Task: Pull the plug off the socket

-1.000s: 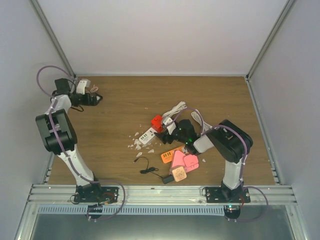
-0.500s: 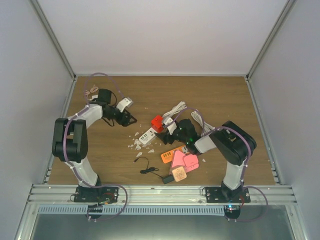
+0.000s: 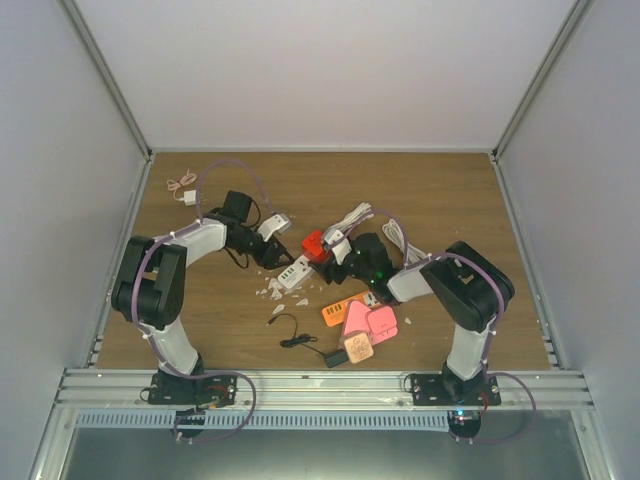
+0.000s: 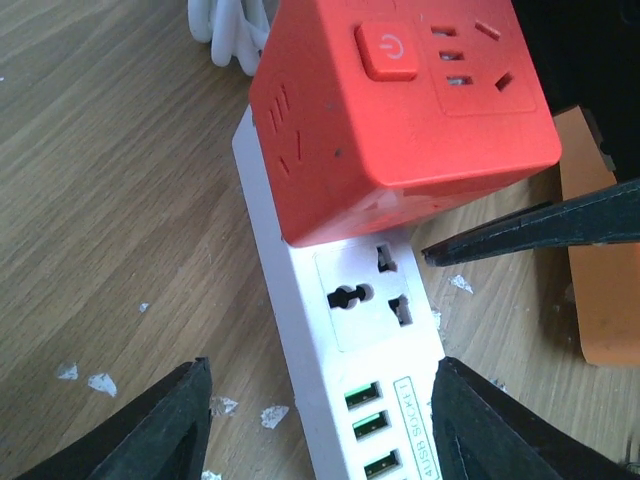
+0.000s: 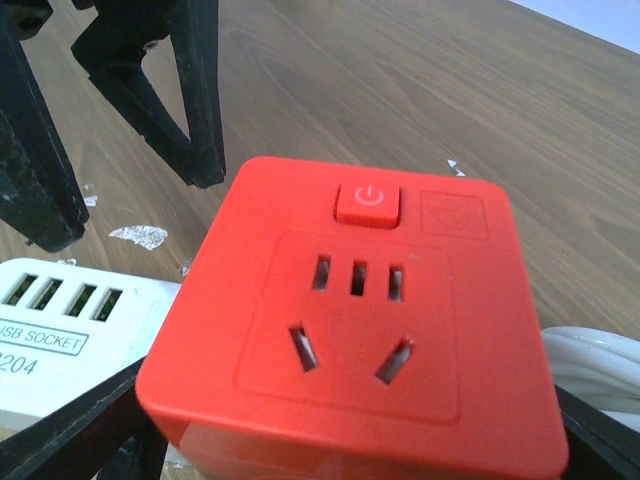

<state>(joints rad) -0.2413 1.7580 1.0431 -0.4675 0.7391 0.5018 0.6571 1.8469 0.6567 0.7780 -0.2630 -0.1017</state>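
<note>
The red plug cube [image 3: 314, 244] sits pushed into the 1 o'clock end of the white socket strip [image 3: 293, 273], mid-table. The left gripper [image 4: 322, 372] hovers beside the strip's free end, jaws apart, touching nothing. The right gripper [image 5: 340, 440] flanks the cube from 3 o'clock; I can't tell if it's pinching. Looks like the bracing step: next, clamp the strip, then pull the cube away

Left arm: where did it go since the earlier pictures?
The left arm swung from the far left corner rightward to the white power strip. The left end effector now hovers beside it, not yet gripping. The right end effector, red socket cube and strip stayed put.
</note>
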